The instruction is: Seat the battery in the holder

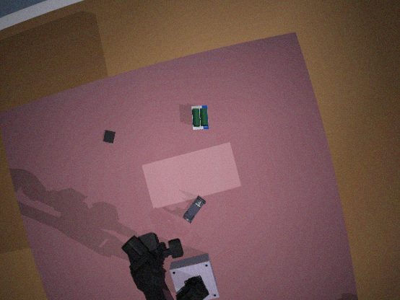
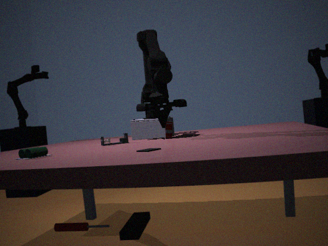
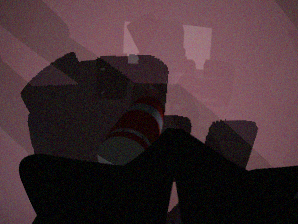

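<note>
The battery, a red and silver cylinder (image 2: 169, 129) (image 3: 136, 124), stands upright on the table beside the white block; the arm hides it in the top view. The small dark holder (image 1: 193, 210) (image 2: 115, 143) lies askew on the table with nothing in it, its pale spring nearer the end by the light patch. My gripper (image 2: 163, 126) (image 3: 173, 136) is shut and holds nothing. Its tips point down close beside the battery; whether they touch it I cannot tell. The fingertips are hidden in the top view, and the holder is out of the wrist view.
A white block (image 1: 212, 277) (image 2: 147, 129) stands beside the battery. A pack of two green cylinders (image 1: 203, 117) (image 2: 37, 152) and a flat dark square (image 1: 109, 136) (image 2: 148, 150) lie farther off on the pink table (image 1: 274, 144). Other arms stand at both sides.
</note>
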Available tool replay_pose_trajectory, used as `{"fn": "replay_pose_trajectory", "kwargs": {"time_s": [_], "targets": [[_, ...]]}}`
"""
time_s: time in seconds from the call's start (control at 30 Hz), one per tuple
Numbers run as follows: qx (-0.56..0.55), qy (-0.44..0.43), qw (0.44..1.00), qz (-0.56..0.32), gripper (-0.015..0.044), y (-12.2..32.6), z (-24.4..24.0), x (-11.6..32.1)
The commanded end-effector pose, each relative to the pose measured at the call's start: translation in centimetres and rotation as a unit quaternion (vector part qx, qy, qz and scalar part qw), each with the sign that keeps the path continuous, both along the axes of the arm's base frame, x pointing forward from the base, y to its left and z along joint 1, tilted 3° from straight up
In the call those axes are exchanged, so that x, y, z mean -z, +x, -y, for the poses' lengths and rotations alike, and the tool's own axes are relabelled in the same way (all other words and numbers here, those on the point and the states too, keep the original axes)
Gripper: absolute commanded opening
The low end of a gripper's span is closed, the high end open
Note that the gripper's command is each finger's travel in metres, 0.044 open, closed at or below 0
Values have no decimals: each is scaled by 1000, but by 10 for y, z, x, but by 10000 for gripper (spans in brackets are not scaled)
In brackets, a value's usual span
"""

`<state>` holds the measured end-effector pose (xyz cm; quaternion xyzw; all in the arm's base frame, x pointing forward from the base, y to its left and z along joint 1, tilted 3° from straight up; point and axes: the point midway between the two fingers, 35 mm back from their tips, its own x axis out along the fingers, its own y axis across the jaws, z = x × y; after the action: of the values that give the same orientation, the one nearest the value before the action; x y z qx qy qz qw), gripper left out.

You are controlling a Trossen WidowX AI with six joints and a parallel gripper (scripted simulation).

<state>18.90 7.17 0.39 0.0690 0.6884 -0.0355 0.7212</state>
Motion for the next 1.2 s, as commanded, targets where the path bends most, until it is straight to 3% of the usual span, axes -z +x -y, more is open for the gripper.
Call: {"fn": "replay_pose_trajectory", "kwargs": {"time_s": [0.0,0.73,1.03,1.17], "targets": [[1,-1,1000,-1,0,2,-6,0],[0,3,1000,-1,0,3,-36,-3],[1,1,1000,0,0,1,-38,-75],[1,1,1000,0,0,0,-38,-81]]}}
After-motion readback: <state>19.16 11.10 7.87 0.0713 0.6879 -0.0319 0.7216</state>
